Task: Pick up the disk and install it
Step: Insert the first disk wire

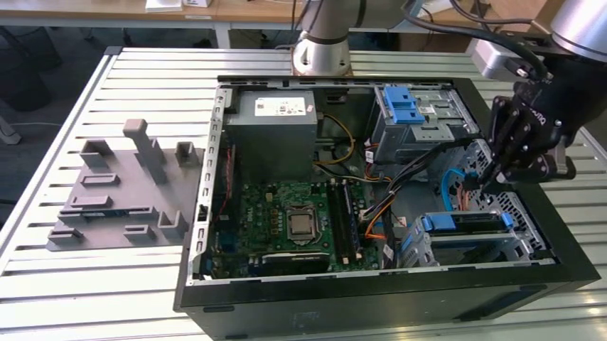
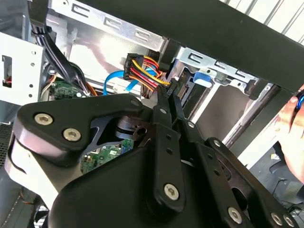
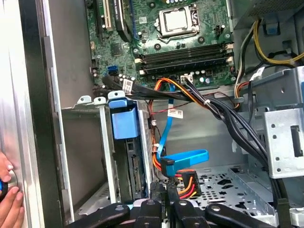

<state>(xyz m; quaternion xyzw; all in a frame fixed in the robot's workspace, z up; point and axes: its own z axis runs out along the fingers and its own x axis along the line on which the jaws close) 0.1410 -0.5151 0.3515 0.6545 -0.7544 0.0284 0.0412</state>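
gripper: our black linkage gripper point(image 1: 500, 172) pinched narrow, black power plug held | disk: flat silver-grey hard drive with blue rails point(image 1: 463, 222) already in its bay, 5 o'clock of the gripper | cables: now

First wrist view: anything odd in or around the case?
Yes: a person's hand is at the case's outer wall while the gripper is inside, by the power plug. Nothing looks damaged.
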